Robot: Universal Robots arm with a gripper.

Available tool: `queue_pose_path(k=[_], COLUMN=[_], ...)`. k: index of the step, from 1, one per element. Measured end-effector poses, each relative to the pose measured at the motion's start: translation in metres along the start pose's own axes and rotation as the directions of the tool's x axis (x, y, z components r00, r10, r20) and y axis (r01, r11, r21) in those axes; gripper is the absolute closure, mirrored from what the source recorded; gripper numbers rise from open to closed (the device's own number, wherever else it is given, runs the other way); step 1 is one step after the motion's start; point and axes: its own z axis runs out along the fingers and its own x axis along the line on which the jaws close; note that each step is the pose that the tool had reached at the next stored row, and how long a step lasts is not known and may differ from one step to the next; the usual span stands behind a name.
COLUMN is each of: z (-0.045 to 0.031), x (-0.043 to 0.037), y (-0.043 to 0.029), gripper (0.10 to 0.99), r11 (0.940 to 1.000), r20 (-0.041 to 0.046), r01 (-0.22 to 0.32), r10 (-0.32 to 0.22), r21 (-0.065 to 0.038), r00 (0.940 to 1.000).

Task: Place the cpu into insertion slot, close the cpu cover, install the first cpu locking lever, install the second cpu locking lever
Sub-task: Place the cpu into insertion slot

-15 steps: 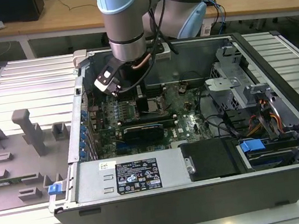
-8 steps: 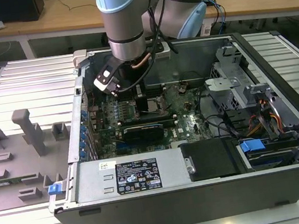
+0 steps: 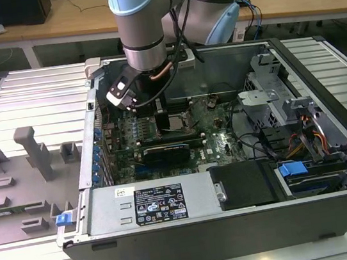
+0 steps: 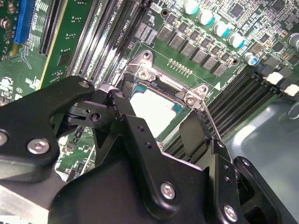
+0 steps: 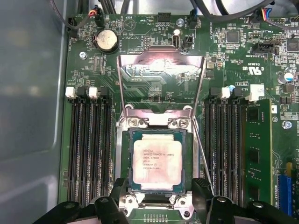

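On the slatted metal table, an open computer case lies mid-frame; the cpu sits in the insertion slot, cpu cover flipped back, gripper spread, empty, astride it.

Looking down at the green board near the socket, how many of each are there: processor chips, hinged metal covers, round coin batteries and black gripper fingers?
cpu: 1
cpu cover, flipped open: 1
round coin battery: 1
black gripper fingers, one on each side of the socket: 2
Total: 5
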Motion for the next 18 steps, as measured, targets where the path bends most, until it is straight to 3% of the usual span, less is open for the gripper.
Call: queue_pose_path(k=[3,6,13,16,18], z=[0.0,0.0,0.0,0.0,0.0], x=[0.0,0.0,0.0,0.0,0.0], y=[-0.0001,-0.0001,-0.0001,-0.0001,-0.0001], gripper=[0.416,0.416,0.416,0.416,0.416], r11=[1.0,0.9987,0.9863,0.976,0.9752], r20=[0.0,-0.0049,-0.0166,-0.0222,-0.0225], r01=[0.001,0.051,0.165,0.218,0.221], r10=[-0.001,-0.051,-0.165,-0.218,-0.221], r21=[-0.001,0.0,0.001,0.0,0.0], r00=[1.0,0.9987,0.9862,0.9757,0.975])
